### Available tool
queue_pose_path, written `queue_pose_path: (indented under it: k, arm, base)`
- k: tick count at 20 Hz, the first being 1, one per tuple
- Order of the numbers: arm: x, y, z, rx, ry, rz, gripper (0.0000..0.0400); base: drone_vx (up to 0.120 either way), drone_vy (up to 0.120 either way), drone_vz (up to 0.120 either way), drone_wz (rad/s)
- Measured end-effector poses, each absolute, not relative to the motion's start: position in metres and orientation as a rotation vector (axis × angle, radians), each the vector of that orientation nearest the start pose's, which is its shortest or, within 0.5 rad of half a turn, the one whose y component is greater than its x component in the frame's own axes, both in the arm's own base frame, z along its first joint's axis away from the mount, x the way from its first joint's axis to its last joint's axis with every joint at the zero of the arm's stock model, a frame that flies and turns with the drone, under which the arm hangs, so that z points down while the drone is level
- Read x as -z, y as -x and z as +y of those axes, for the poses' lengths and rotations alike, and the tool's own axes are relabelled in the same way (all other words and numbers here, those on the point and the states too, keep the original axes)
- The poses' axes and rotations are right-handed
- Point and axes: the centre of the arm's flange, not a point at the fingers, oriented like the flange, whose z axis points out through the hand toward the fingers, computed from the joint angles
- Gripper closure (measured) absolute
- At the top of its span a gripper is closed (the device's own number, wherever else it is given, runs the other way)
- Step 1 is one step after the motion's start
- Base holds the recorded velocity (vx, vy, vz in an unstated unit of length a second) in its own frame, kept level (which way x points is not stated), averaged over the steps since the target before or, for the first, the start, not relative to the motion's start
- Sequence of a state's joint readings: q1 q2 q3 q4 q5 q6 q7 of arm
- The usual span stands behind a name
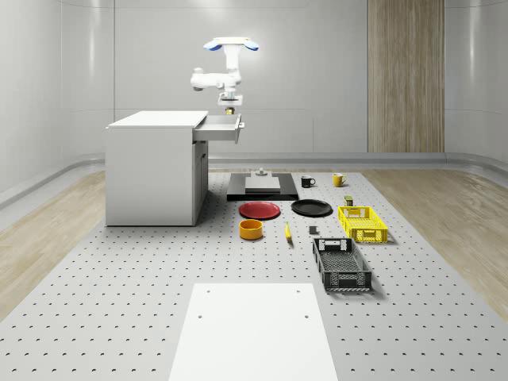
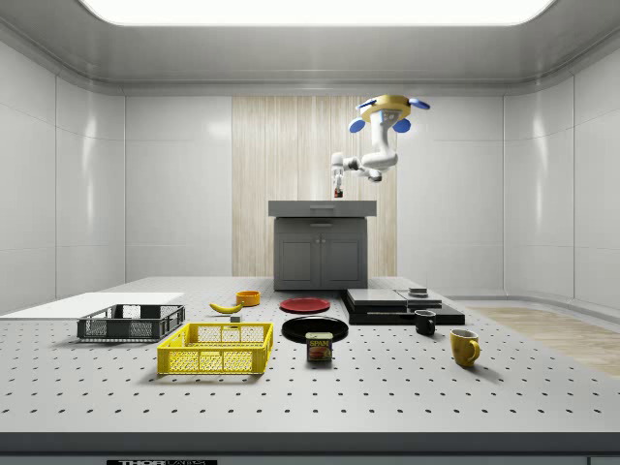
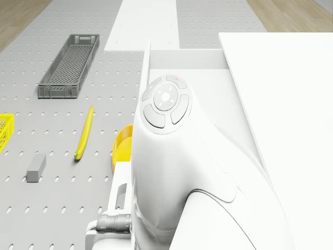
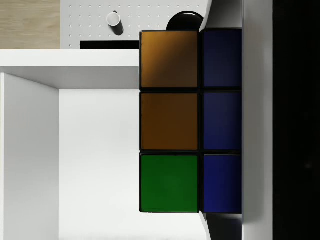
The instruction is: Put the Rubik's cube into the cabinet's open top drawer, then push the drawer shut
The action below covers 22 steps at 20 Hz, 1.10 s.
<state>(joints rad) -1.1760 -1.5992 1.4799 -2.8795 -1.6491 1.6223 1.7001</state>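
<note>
White cabinet: stands on grey perforated table at whole-scene 10 o'clock; top drawer pulled out toward 3 o'clock.
Drone: hovers above the open drawer, clear of everything; in side view it hangs at 1 o'clock from the cabinet.
Arm: folds down from drone, wrist pointing down over drawer; its white shell close up in drone view.
Gripper: just above drawer, clamped on Rubik's cube; fingers hidden behind the cube in wrist view.
Rubik's cube: held in gripper over drawer interior, not yet resting inside; orange, green, blue faces seen.
Grey crate: table, 4 o'clock of scene centre.
Yellow crate: just behind grey crate, 3 o'clock.
Red plate, black plate: side by side, near centre.
Yellow bowl: 6 o'clock of red plate.
Banana: 3 o'clock of bowl.
Mugs: black mug, yellow mug, 12 o'clock of black plate.
</note>
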Motion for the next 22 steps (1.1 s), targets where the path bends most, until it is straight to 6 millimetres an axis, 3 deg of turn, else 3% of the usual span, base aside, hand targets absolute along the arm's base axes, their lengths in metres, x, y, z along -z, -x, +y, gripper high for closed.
queue_pose_path:
  k: [8,22]
  arm:
    - [-0.465,-0.307,0.000,-0.786,-0.001,-0.002,0.0075]
    - [-0.513,-0.307,0.008,-0.786,-0.001,-0.002,0.0075]
  base:
    - [0.000,-0.115,0.000,0.000]
    - [0.000,0.000,0.000,0.000]
